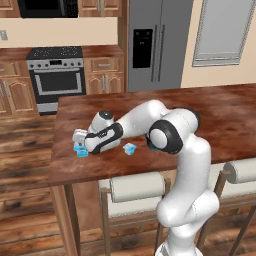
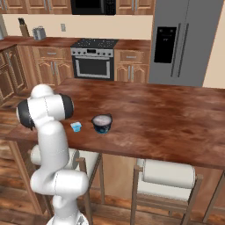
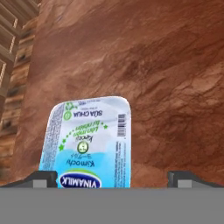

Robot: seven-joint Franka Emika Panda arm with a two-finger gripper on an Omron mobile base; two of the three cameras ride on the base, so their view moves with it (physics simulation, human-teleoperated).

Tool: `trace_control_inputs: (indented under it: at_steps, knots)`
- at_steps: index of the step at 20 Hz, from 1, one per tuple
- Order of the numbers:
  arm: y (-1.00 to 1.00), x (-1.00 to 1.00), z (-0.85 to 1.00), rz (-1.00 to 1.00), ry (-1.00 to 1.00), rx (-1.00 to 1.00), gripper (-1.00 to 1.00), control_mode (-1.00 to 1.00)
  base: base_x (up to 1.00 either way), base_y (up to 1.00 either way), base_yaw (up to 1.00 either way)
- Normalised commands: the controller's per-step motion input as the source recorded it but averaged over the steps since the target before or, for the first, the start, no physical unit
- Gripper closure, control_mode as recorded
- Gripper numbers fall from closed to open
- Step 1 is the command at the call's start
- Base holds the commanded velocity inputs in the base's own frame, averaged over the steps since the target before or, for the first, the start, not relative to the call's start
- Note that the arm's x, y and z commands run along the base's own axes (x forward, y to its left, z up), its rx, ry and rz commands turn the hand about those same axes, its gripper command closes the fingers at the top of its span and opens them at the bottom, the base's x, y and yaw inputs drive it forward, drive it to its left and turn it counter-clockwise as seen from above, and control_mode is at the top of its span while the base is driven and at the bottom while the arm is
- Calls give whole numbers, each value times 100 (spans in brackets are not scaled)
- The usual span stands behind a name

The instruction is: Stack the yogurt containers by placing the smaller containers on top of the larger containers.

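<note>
Hand view: gripper (image 3: 113, 180) jaws spread wide over the light, thin-walled yogurt cup (image 3: 89, 142) near the island's left edge; grasp its sides gently.

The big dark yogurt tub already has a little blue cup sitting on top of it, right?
No. The right base view shows the dark tub with nothing on it; a small blue cup sits beside it on the counter, apart from it.

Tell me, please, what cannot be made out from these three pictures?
- Dark tub: left base view, hidden behind the arm's elbow.
- Cup under the hand: left base view, partly covered by the hand; hand view, its near end is cut off at the bottom.
- Second small cup: both base views, too small to read its lid.
</note>
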Motion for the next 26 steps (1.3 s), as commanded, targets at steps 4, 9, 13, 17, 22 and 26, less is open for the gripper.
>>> trace_control_inputs:
  at_steps: [4,9,13,17,22,26]
  knots:
    - [0,0,0,0,0,0,-100,-100,0,0,0]
    - [0,6,-5,0,0,0,-100,-100,0,0,0]
    - [0,9,-15,0,0,0,-100,-100,0,0,0]
    - [0,14,-17,0,0,0,-100,-100,0,0,0]
    - [2,13,-12,0,0,0,-100,-100,0,0,0]
    - [3,11,-6,0,0,0,-100,-100,0,0,0]
